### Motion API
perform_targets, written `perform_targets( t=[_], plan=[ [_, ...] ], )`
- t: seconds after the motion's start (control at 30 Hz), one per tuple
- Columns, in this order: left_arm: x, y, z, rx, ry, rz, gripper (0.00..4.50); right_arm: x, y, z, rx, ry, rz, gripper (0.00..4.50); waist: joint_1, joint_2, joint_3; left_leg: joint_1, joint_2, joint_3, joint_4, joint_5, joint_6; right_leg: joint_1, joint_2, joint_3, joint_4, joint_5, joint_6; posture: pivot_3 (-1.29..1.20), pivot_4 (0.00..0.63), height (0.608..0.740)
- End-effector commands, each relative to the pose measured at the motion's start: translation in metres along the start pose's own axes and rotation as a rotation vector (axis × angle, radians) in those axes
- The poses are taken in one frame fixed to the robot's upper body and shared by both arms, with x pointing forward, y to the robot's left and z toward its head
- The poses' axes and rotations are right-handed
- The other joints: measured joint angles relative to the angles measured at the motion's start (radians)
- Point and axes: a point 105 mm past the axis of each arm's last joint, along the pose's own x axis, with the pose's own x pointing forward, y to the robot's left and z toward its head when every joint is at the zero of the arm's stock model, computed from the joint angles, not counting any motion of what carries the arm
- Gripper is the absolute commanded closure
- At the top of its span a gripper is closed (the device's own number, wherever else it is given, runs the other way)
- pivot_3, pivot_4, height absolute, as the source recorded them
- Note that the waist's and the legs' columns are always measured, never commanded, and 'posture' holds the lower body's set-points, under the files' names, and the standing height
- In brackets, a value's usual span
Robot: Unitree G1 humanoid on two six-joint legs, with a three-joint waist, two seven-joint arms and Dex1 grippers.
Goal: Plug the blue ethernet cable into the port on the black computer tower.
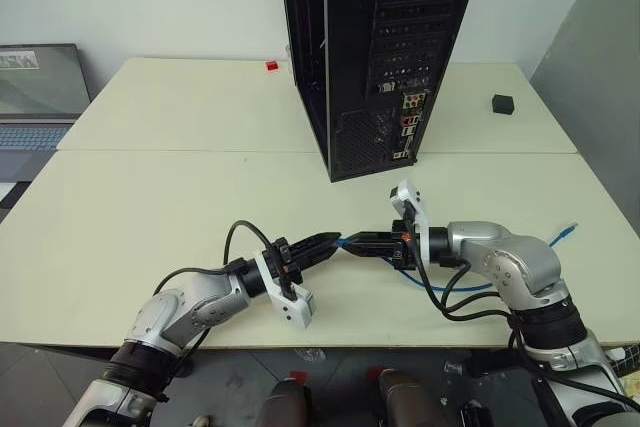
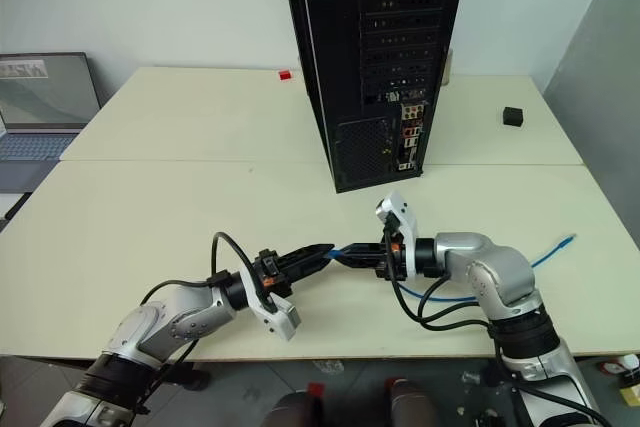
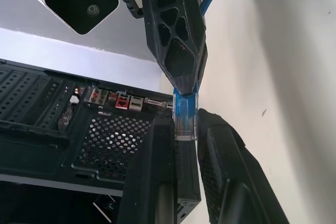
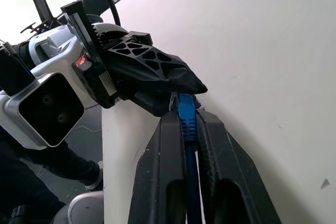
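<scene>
The blue cable (image 1: 470,285) is held in the air just above the front part of the pale tabletop (image 1: 150,197), between the robot's two arms. Its clear plug (image 3: 186,121) is pinched in the left pincer (image 1: 328,242), whose two black fingers are pressed together on it. The right pincer (image 1: 362,243) meets it tip to tip from the opposite side, its fingers (image 4: 163,145) closed on the blue boot of the cable just behind the plug. From there the cord runs back under the right forearm, loops over the tabletop, and ends at its far plug (image 1: 570,231) near the right edge.

Both arms reach in from the near edge with elbows bent outward. The left forearm lies roughly level, pointing forward and toward the right. The right forearm points toward the left, tilted slightly downward, with its white wrist camera block (image 1: 409,199) turned upward. Black robot cables loop off both wrists.

Beyond the pincers, well apart from them, stands the black tower (image 1: 375,47), upright at the tabletop's centre, its rear panel facing the robot. A cluster of coloured connectors (image 1: 410,117) sits low on that panel beside a mesh vent (image 1: 355,142); the port itself is too small to pick out.

Farther out, a small black cube (image 1: 502,103) rests to the right of the tower, a small red object (image 1: 270,66) to its left, and an open laptop (image 1: 40,87) at the far left.
</scene>
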Motion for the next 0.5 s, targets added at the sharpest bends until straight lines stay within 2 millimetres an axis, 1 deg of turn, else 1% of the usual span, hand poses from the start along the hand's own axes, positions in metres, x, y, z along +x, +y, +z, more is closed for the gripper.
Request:
perform_targets(
  t=[0.03,0.1,0.13,0.17,0.33,0.4,0.5],
  plan=[
    [0.001,0.010,0.007,-0.023,-0.042,0.038,3.65,-0.004,0.002,0.011,-0.023,-0.022,0.019,4.49,0.000,0.000,0.000,0.000,0.000,0.000,0.000,0.000,0.000,0.000,0.000,0.000,0.000,0.000,0.000,0.00,0.150,0.740],
    [0.000,0.011,0.007,-0.035,-0.045,0.037,3.27,-0.005,0.002,0.012,-0.023,-0.019,0.018,4.49,0.000,0.000,0.000,0.000,0.000,0.000,0.000,0.000,0.000,0.000,0.000,0.000,0.000,0.000,0.000,0.00,0.150,0.740],
    [0.000,0.012,0.006,-0.038,-0.046,0.033,3.17,-0.005,0.001,0.012,-0.023,-0.016,0.018,4.49,0.000,0.000,0.000,0.000,0.000,0.000,0.000,0.000,0.000,0.000,0.000,0.000,0.000,0.000,0.000,0.00,0.150,0.740],
    [-0.001,0.012,0.005,-0.045,-0.043,0.028,2.85,-0.006,0.001,0.012,-0.023,-0.013,0.018,4.49,0.000,0.000,0.000,0.000,0.000,0.000,0.000,0.000,0.000,0.000,0.000,0.000,0.000,0.000,0.000,0.00,0.150,0.740],
    [-0.005,0.012,-0.004,-0.081,0.007,0.025,1.93,-0.014,-0.002,0.014,-0.036,-0.011,-0.007,4.49,0.000,0.000,0.000,0.000,0.000,0.000,0.000,0.000,0.000,0.000,0.000,0.000,0.000,0.000,0.000,0.00,0.150,0.740],
    [-0.006,0.014,-0.007,-0.135,0.031,0.039,1.42,-0.021,-0.007,0.019,-0.062,-0.029,-0.052,4.49,0.000,0.000,0.000,0.000,0.000,0.000,0.000,0.000,0.000,0.000,0.000,0.000,0.000,0.000,0.000,0.00,0.150,0.740],
    [0.000,0.022,-0.008,-0.296,0.072,0.099,1.41,-0.036,-0.019,0.030,-0.128,-0.073,-0.162,4.49,0.000,0.000,0.000,0.000,0.000,0.000,0.000,0.000,0.000,0.000,0.000,0.000,0.000,0.000,0.000,0.00,0.150,0.740]
  ],
)
